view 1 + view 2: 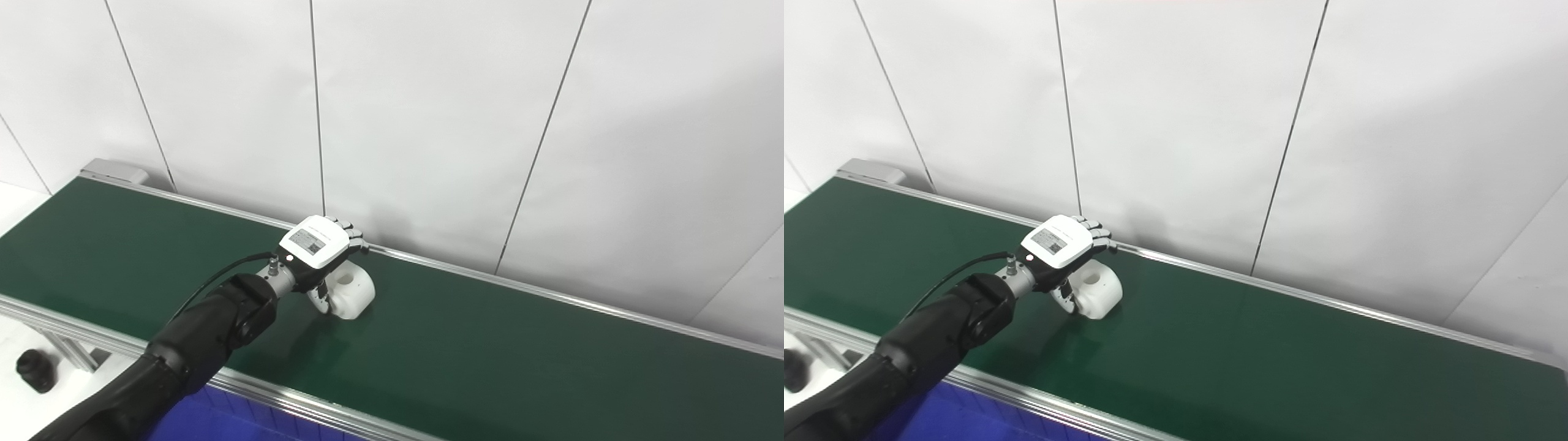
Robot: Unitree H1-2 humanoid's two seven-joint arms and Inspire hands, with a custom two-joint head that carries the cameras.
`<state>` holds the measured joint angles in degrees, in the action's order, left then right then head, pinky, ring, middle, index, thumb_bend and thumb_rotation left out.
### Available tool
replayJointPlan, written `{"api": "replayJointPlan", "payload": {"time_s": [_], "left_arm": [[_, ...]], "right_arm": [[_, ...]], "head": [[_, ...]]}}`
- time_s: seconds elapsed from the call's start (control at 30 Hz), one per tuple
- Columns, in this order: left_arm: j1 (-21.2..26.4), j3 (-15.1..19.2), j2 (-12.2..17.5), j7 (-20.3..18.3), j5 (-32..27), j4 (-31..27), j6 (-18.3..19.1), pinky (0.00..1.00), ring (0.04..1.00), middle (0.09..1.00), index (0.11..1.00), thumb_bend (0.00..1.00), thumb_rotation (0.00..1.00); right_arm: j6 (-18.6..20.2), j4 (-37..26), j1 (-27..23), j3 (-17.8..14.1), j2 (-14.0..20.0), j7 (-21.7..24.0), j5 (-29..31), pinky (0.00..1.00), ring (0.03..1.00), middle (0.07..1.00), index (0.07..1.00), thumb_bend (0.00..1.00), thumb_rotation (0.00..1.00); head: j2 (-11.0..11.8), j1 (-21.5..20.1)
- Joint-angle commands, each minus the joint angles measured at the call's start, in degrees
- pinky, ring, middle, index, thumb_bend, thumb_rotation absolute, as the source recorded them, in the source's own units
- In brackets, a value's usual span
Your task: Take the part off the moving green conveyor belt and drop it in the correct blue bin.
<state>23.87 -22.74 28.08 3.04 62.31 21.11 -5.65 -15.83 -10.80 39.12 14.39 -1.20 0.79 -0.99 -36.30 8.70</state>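
Reaching out over the dark green conveyor belt surface (490, 343), the left hand (321, 245) sits at the far left side of the white, rounded plastic part with a hole in its upper face (352, 293). The part lies on the belt toward its far edge, left of centre. The fingers (353, 233) curl over the part's far side and the thumb appears to press its near left side; whether the grasp is fully clenched cannot be told, and the part looks to be resting on the belt. The right hand is not in view.

Assessment of the part: it appears rigid, smooth and probably light, likely moulded plastic. The curved flank may prove slippery under the fingertips, so opposing pressure across the flatter faces seems the sounder hold. Breakage looks unlikely.

A blue bin (214, 416) shows at the near edge, below the belt's aluminium rail (318, 407). A small black cylindrical object (35, 369) stands at near left, well apart.
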Motion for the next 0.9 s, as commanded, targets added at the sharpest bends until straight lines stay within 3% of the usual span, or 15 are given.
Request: {"api": "replayJointPlan", "payload": {"time_s": [0.0, 0.03, 0.1, 0.2, 0.23, 0.33, 0.43, 0.67, 0.8, 0.87], "left_arm": [[2.7, 0.8, 0.1, 1.2, -2.2, 0.1, -0.2, 0.63, 0.629, 0.621, 0.561, 0.7, 0.03], [2.8, 0.6, 0.0, -0.4, -3.3, 0.3, -0.6, 0.6, 0.604, 0.599, 0.526, 0.61, 0.04], [3.1, 0.0, 0.2, -4.5, -5.5, 0.2, -0.8, 0.52, 0.538, 0.555, 0.492, 0.54, 0.05], [3.2, 0.1, 0.1, -11.5, -10.4, -0.9, 0.1, 0.49, 0.501, 0.538, 0.486, 0.53, 0.06], [3.3, 0.1, 0.0, -14.0, -11.6, -1.4, 1.0, 0.4, 0.44, 0.496, 0.488, 0.53, 0.02], [3.4, -0.1, 0.0, -18.8, -13.5, -2.9, 3.5, 0.34, 0.421, 0.489, 0.485, 0.53, 0.0], [3.7, -0.5, 0.5, -20.2, -14.2, -3.7, 3.6, 0.29, 0.367, 0.432, 0.506, 0.52, 0.0], [4.2, 0.1, 1.4, -22.9, -15.5, -7.1, 4.8, 0.29, 0.381, 0.435, 0.506, 0.52, 0.0], [3.8, 1.6, 2.3, -22.4, -16.3, -10.2, 4.3, 0.29, 0.381, 0.444, 0.499, 0.53, 0.0], [2.9, 3.1, 3.3, -23.4, -17.2, -14.7, 5.1, 0.35, 0.456, 0.501, 0.477, 0.52, 0.0]], "right_arm": [[-0.4, -2.5, 0.8, 0.4, -0.3, 0.4, 0.3, 1.0, 1.0, 1.0, 1.0, 0.98, 1.0], [-0.2, -2.6, 0.8, 0.4, -0.3, 0.5, 0.5, 1.0, 1.0, 1.0, 1.0, 0.98, 1.0], [0.1, -2.8, 0.8, 0.5, -0.3, 0.6, 0.9, 1.0, 1.0, 1.0, 1.0, 0.99, 1.0], [0.6, -3.0, 0.8, 0.5, -0.3, 0.6, 0.9, 1.0, 1.0, 1.0, 1.0, 1.0, 1.0], [0.6, -3.1, 0.8, 0.5, -0.3, 0.5, 0.9, 1.0, 1.0, 1.0, 1.0, 1.0, 1.0], [0.8, -3.3, 0.9, 0.6, -0.3, 0.5, 0.6, 1.0, 1.0, 1.0, 1.0, 1.0, 1.0], [0.8, -3.2, 0.8, 0.6, -0.3, 0.4, 0.5, 1.0, 1.0, 1.0, 1.0, 1.0, 1.0], [1.1, -3.1, 0.7, 0.7, -0.5, 0.4, 0.5, 1.0, 1.0, 1.0, 1.0, 1.0, 1.0], [1.3, -3.4, 0.6, 0.7, -0.7, 0.3, 0.6, 1.0, 1.0, 1.0, 1.0, 1.0, 1.0], [1.2, -3.7, 0.5, 0.8, -0.6, 0.3, 0.5, 1.0, 1.0, 1.0, 1.0, 0.99, 1.0]], "head": [[0.0, 0.0], [-0.1, -0.1], [-0.1, -0.1], [-0.3, -0.1], [-0.3, -0.1], [-0.3, -0.1], [-0.3, -0.2], [-0.4, 0.1], [-1.7, 0.9], [-2.2, 1.2]]}}
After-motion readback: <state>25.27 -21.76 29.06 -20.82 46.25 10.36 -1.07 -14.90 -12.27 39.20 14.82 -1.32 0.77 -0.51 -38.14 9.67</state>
